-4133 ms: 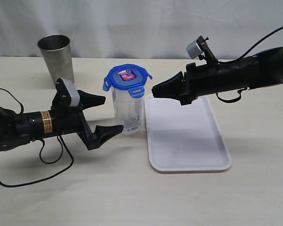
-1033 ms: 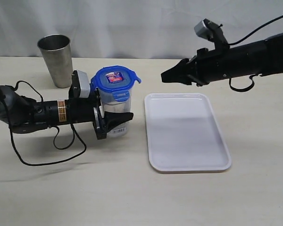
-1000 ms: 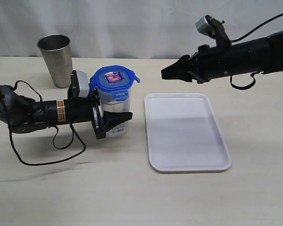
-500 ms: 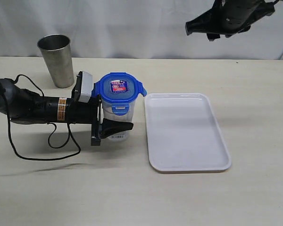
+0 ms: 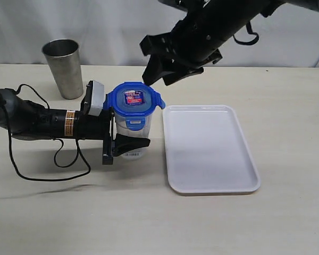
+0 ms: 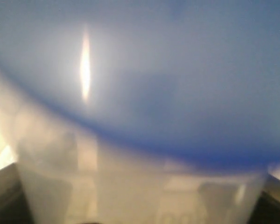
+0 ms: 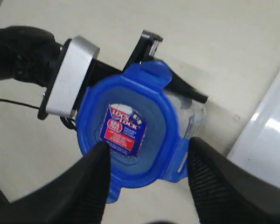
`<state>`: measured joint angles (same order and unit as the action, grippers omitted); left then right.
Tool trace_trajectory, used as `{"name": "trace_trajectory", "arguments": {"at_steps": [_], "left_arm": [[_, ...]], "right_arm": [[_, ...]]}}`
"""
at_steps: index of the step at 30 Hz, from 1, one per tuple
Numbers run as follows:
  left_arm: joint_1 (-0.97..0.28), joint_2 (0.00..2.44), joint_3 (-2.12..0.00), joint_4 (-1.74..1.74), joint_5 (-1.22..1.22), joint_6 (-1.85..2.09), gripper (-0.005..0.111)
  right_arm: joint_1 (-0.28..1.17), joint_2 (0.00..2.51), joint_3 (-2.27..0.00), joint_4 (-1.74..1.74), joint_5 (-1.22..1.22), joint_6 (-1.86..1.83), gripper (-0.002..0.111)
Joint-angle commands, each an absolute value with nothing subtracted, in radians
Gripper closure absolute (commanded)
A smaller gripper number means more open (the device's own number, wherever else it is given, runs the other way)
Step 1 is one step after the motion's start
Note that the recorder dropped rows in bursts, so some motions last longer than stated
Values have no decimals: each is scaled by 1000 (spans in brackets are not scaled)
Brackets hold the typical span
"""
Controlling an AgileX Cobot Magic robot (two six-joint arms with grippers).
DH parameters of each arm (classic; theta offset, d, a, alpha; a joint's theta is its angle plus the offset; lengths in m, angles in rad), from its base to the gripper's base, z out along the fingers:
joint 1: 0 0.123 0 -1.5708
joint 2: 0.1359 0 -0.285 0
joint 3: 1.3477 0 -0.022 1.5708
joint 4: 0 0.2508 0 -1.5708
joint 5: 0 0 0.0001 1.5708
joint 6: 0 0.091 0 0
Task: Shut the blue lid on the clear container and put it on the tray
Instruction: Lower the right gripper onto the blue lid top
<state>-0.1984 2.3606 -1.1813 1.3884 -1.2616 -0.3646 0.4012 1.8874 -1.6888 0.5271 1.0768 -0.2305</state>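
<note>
The clear container (image 5: 140, 129) stands upright on the table just left of the tray (image 5: 210, 159), with the blue lid (image 5: 134, 99) resting on top; at least one flap sticks out sideways. My left gripper (image 5: 133, 135) lies low and is shut on the clear container's lower body. Its wrist view is a blur of the lid (image 6: 177, 70) and the container (image 6: 130, 186). My right gripper (image 5: 149, 61) hangs open just above and behind the lid. Looking down from that wrist, its fingers (image 7: 91, 186) stand either side of the lid (image 7: 130, 130), apart from it.
A grey steel cup (image 5: 64, 66) stands at the back left. The left arm's cable (image 5: 42, 170) loops on the table beside it. An edge of the white tray (image 7: 270, 135) shows in the right wrist view.
The right arm has swung from high at the right down and left to hover over the lid. The left gripper, earlier open beside the container, stays clamped on it.
</note>
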Motion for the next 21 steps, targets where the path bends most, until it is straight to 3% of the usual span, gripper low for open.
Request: {"name": "trace_trajectory", "arguments": {"at_steps": [1,21], "left_arm": [[-199,2365,-1182,1426,-1221,-374,107],[-199,2365,-1182,1426,-1221,-374,107]], "right_arm": [[421,1886,-1656,497,1066,-183,62],[421,1886,-1514,549,909,-204,62]]}}
